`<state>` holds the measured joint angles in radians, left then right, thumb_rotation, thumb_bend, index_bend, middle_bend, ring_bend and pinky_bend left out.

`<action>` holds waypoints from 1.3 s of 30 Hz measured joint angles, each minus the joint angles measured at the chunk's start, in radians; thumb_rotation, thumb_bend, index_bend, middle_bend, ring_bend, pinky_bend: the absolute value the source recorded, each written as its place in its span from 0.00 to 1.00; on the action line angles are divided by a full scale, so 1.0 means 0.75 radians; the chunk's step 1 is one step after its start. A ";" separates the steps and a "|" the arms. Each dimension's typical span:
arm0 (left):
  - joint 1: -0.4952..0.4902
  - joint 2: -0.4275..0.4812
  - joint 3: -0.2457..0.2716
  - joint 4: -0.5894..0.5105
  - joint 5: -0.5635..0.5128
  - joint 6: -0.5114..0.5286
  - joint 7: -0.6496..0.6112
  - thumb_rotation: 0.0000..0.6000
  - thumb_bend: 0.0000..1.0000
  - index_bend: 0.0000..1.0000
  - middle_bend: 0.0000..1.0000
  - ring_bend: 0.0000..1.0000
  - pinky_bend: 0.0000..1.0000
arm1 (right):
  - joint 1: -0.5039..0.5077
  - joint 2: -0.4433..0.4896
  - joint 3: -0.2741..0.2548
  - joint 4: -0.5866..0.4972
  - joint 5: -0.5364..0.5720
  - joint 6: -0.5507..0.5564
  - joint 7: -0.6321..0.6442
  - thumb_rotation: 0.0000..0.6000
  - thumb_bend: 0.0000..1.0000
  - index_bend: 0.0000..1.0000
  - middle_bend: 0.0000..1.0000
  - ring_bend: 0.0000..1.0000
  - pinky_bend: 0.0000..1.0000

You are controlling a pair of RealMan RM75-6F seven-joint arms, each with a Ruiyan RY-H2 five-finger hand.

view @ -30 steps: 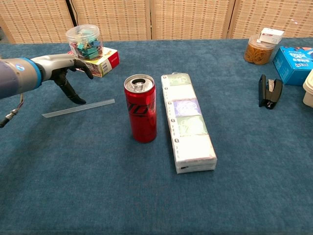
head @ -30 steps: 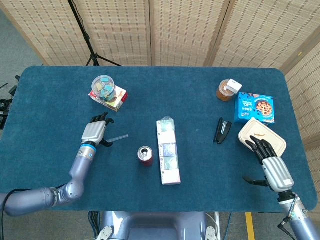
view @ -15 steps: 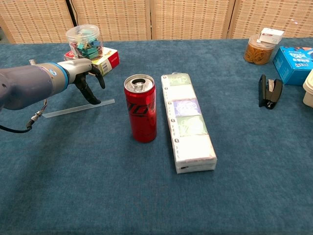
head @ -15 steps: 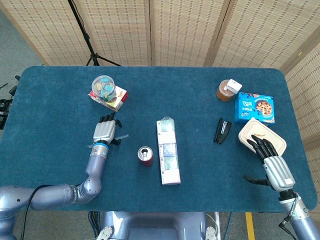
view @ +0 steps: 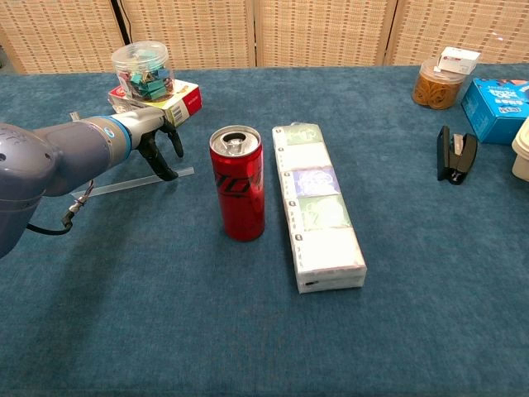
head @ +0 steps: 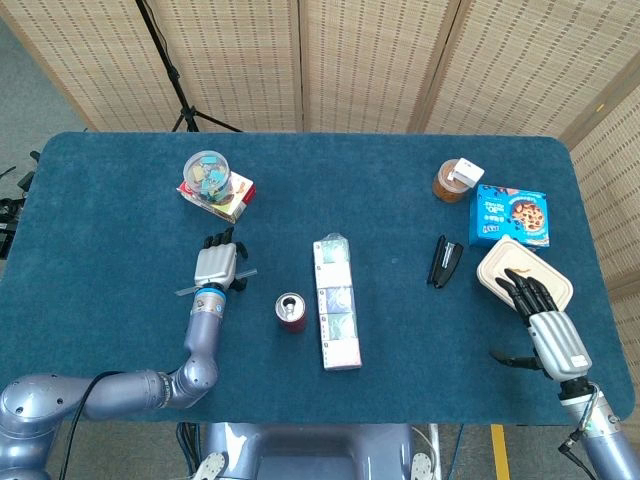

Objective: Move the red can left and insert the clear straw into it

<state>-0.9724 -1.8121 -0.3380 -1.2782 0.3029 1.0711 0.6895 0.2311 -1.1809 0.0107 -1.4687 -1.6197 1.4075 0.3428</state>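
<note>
The red can (head: 291, 312) (view: 240, 194) stands upright with its top opened, just left of a long tissue pack. To its left the clear straw (view: 116, 185) (head: 247, 273) lies flat on the blue cloth. Hovering over the right half of that straw is my left hand (head: 215, 265) (view: 155, 137); its fingers (view: 163, 169) point down and apart, with the tips at the straw and nothing held. It is a short gap left of the can. My right hand (head: 546, 325) stays open with spread fingers near the table's right edge, seen only in the head view.
A tissue pack (head: 337, 302) (view: 318, 207) lies right of the can. A jar of clips on a box (head: 212, 182) (view: 142, 73) sits behind my left hand. A stapler (head: 445, 262), brown jar (head: 452, 181), cookie box (head: 508, 215) and takeaway box (head: 510, 262) occupy the right.
My left hand has shifted right along the straw toward the can, and the forearm now crosses the straw's left part. The can, the straw and my right hand have stayed put.
</note>
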 measured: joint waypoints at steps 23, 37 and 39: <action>0.019 -0.087 -0.018 0.069 0.075 0.015 0.014 1.00 0.34 0.44 0.00 0.00 0.00 | 0.000 0.004 0.003 0.003 0.003 0.001 0.012 1.00 0.07 0.01 0.00 0.00 0.00; 0.031 -0.100 -0.038 0.075 0.087 0.032 0.045 1.00 0.37 0.53 0.00 0.00 0.00 | -0.001 0.007 0.005 0.003 0.006 0.000 0.019 1.00 0.07 0.01 0.00 0.00 0.00; 0.033 -0.102 -0.039 0.073 0.086 0.034 0.053 1.00 0.37 0.54 0.00 0.00 0.00 | -0.001 0.006 0.004 0.002 0.006 0.000 0.017 1.00 0.07 0.01 0.00 0.00 0.00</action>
<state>-0.9477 -1.8884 -0.3673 -1.2238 0.3678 1.0967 0.7290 0.2304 -1.1761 0.0141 -1.4673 -1.6154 1.4072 0.3555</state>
